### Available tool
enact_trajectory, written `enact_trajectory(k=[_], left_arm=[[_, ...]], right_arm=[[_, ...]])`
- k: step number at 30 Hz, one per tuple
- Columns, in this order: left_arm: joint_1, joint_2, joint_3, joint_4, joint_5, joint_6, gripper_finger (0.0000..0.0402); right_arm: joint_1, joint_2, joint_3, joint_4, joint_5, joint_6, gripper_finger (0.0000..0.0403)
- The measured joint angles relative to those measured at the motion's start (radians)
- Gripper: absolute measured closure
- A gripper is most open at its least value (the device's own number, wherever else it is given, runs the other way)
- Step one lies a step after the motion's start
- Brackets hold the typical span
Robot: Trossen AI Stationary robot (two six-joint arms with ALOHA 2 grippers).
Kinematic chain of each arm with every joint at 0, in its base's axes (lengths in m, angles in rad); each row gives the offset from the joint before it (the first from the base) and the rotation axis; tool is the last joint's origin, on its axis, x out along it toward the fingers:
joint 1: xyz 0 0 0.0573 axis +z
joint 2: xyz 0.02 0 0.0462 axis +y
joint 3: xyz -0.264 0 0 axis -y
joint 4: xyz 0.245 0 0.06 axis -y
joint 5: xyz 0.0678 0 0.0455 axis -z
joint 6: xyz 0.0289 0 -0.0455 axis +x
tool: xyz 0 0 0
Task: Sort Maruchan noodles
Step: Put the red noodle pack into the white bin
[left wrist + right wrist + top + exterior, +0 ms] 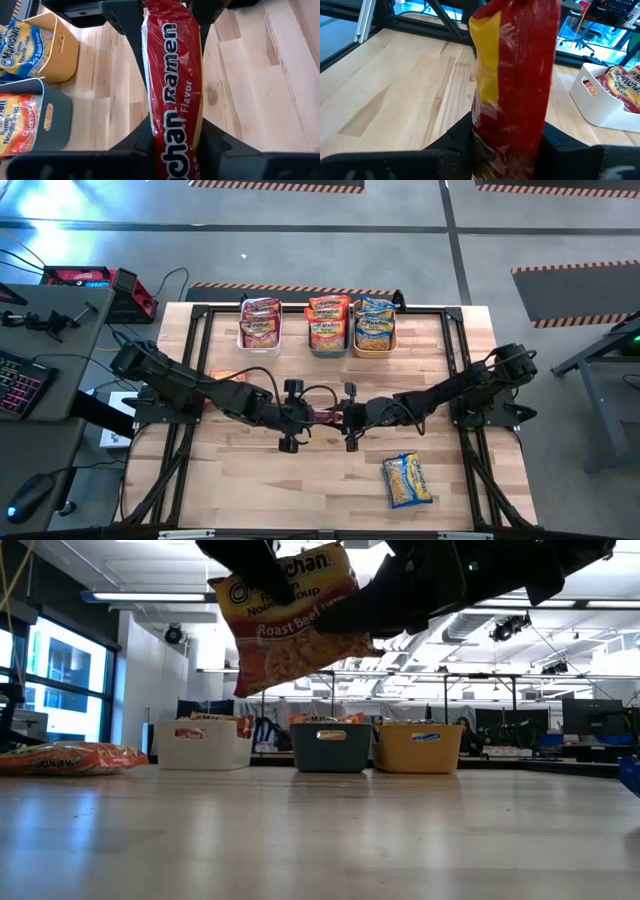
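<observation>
Judging by three stocked bins at twelve o'clock, sorting is mostly done: a Roast Beef packet is pinched mid-air by both the left end effector and right end effector, while an orange packet at nine and a blue-and-yellow packet at five o'clock are left on the counter.

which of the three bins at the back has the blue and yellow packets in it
The orange bin, on the right end of the row in the high view. The white bin holds pink-red packets; the teal bin holds orange ones.

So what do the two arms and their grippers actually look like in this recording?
Both arms are black, jointed and tapering from bulky outer shoulder housings. The left gripper and right gripper each carry a short crossbar with flat black jaws. Thin black cables loop above each wrist. No markings are legible.
</observation>
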Motion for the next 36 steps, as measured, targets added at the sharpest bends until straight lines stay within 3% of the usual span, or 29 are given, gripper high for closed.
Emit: enact_trajectory(k=[7,13,19,22,25,30,36], left_arm=[[0.001,0.0,0.0,-0.025,0.001,0.025,0.034],[0.032,-0.015,-0.002,-0.184,-0.002,0.048,0.0343],[0.11,-0.093,-0.002,-0.392,-0.041,0.067,0.0345],[0.197,-0.154,-0.007,-0.462,-0.052,0.118,0.0346],[0.304,-0.226,-0.028,-0.476,-0.038,0.266,0.0346],[0.552,-0.306,-0.032,-0.468,0.045,0.478,0.0346],[0.825,-0.301,-0.032,-0.425,0.169,0.703,0.0346]], right_arm=[[0.0,0.0,0.0,-0.007,-0.001,0.003,0.0264],[0.001,0.0,0.0,-0.037,0.08,-0.006,0.0215],[0.0,-0.001,0.0,-0.112,0.171,-0.009,0.021],[0.001,-0.001,0.0,-0.147,0.177,-0.005,0.0222],[0.001,-0.002,0.0,-0.183,0.178,-0.003,0.0243],[0.001,-0.002,0.0,-0.216,0.178,-0.002,0.0282],[-0.001,-0.003,0.0,-0.226,0.152,0.023,0.0318]])
